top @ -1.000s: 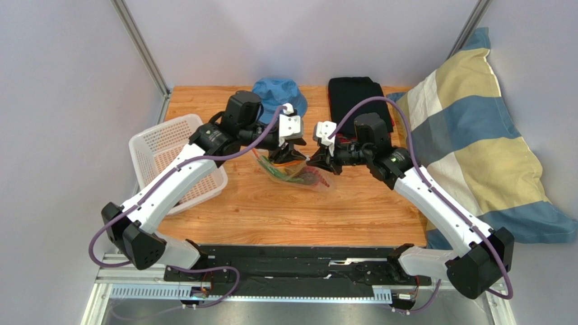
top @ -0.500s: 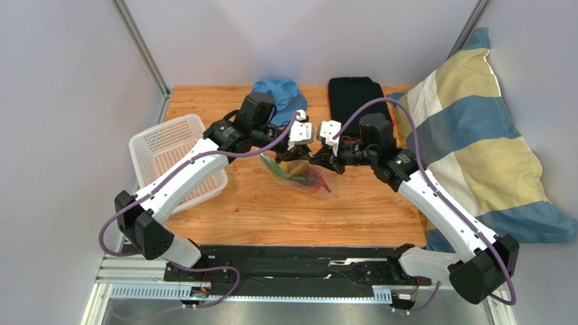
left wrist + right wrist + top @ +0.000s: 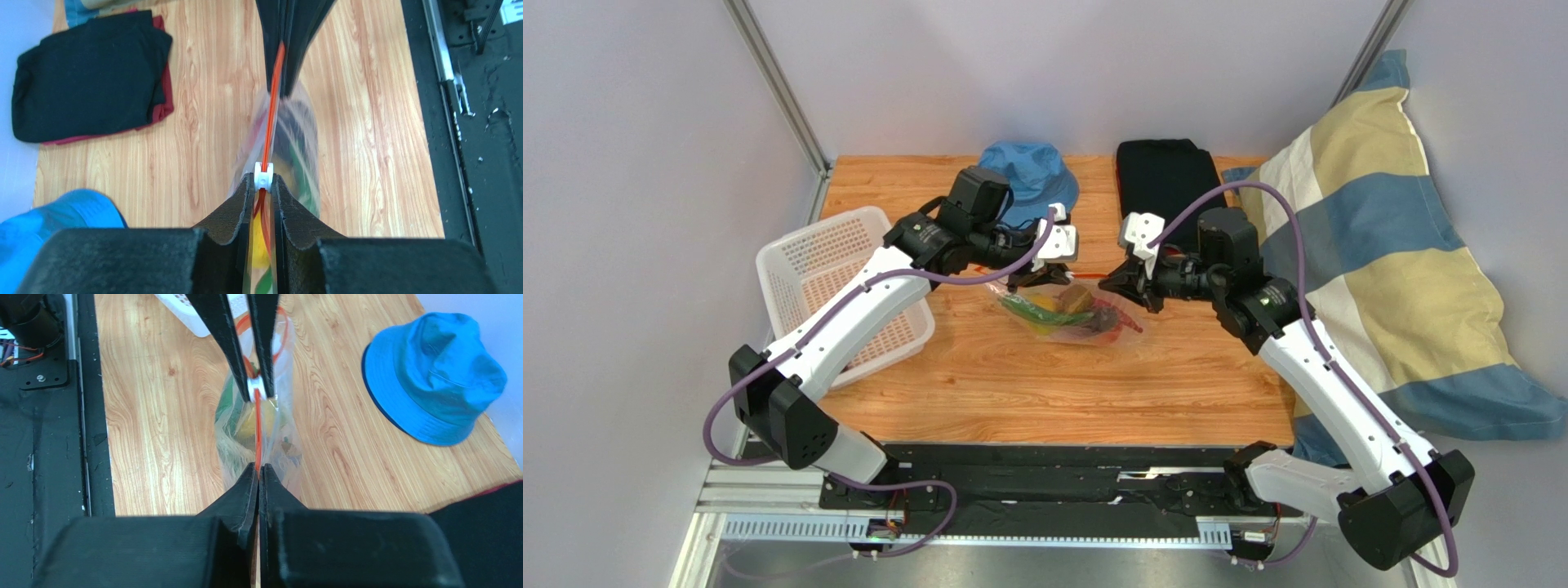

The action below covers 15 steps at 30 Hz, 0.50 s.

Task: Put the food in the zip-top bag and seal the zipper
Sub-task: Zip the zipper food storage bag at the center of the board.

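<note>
The clear zip-top bag point(image 3: 1071, 314) hangs above the wooden table between my two grippers, with the food point(image 3: 1063, 306) inside it: yellow, green and red pieces show through the plastic. The orange-red zipper point(image 3: 274, 92) is stretched taut between the grippers. My left gripper point(image 3: 263, 184) is shut on the white slider point(image 3: 263, 176) partway along the bag's zipper. My right gripper point(image 3: 258, 468) is shut on the zip strip at the bag's right end. In the right wrist view the slider point(image 3: 258, 392) sits between the left fingers point(image 3: 222, 337). From above, the left gripper point(image 3: 1044, 270) and right gripper point(image 3: 1119, 279) face each other.
A white mesh basket point(image 3: 840, 288) stands at the table's left edge. A blue hat point(image 3: 1028, 172) and folded black cloth point(image 3: 1169, 172) lie at the back. A striped pillow point(image 3: 1382, 257) lies on the right. A black rail point(image 3: 1051, 472) runs along the near edge.
The two grippers have drawn apart, the right one moving right. The bag still hangs above the table, and the zipper strip is now pulled straight between them.
</note>
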### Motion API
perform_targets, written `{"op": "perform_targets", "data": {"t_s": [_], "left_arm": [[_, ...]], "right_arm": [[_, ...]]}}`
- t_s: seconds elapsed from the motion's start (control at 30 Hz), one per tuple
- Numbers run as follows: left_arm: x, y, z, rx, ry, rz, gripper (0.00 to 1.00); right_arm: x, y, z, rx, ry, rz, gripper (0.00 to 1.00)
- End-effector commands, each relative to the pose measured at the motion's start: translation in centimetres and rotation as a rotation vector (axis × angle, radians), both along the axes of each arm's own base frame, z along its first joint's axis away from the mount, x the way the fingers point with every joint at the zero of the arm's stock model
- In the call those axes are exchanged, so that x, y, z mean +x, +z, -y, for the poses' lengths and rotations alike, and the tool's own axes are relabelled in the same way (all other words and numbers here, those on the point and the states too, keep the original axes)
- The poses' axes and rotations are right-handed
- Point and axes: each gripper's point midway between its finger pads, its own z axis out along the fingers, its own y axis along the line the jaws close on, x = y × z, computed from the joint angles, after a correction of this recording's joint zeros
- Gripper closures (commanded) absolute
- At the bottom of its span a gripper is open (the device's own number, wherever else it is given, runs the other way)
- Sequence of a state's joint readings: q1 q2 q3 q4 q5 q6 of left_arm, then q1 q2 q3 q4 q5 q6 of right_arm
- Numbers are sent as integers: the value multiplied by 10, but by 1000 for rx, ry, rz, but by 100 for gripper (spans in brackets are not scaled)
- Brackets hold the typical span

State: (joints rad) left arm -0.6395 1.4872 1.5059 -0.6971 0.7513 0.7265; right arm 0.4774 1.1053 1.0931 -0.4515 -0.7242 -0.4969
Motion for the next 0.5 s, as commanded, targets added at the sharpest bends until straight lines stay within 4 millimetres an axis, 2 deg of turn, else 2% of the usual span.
{"op": "perform_targets", "data": {"t_s": [0.0, 0.13, 0.33, 0.47], "left_arm": [[11, -25, -32, 112, 58, -3, 83], [18, -34, -51, 143, 107, -24, 83], [23, -43, -79, 181, 171, -66, 83], [26, -51, -100, 207, 213, -69, 83]], "right_arm": [[5, 22, 13, 50, -56, 40, 100], [18, 24, 26, 58, -119, 32, 100], [39, 23, 61, 61, -250, 24, 100], [46, 21, 77, 61, -310, 22, 100]]}}
